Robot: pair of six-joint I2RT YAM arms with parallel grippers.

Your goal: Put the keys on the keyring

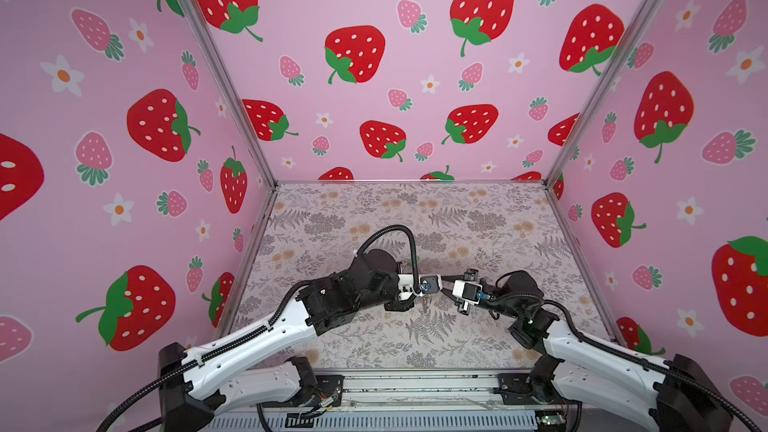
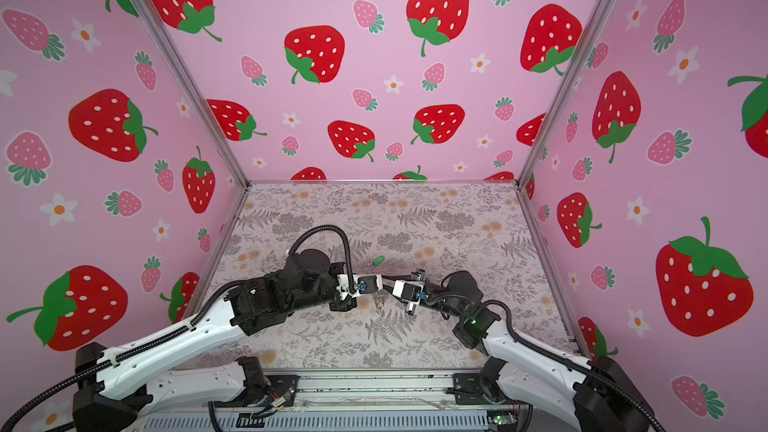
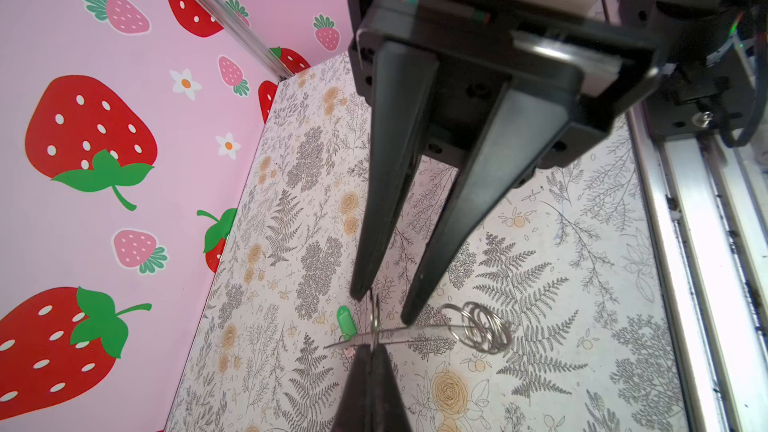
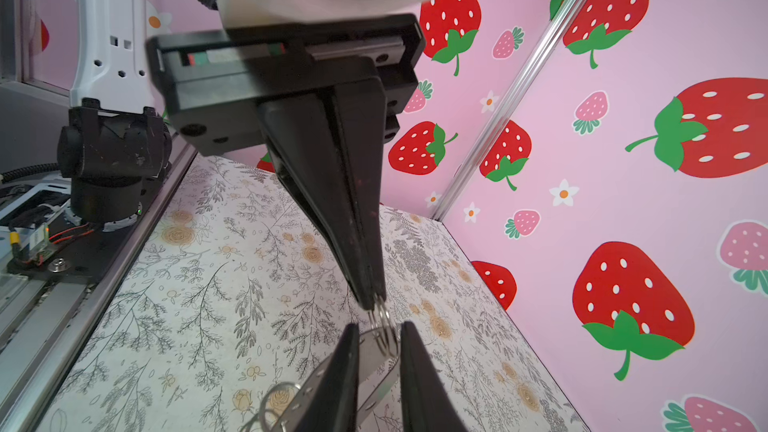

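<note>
Pinched a small ring of the keyring with the left gripper, tips pressed together; shown plainly only from the wrists. Held the right gripper spread, one finger on either side of the strap, with no clear contact. Left the green tag of the keys lying apart on the floral table; could not make out the keys themselves. Reached both arms inward, elbows bent, grippers tip to tip near mid-table.

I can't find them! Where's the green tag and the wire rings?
green tag [image 3: 345, 320]: left wrist view, its middle.
metal rings [image 3: 478, 328]: left wrist view, middle of the bunch.
</note>
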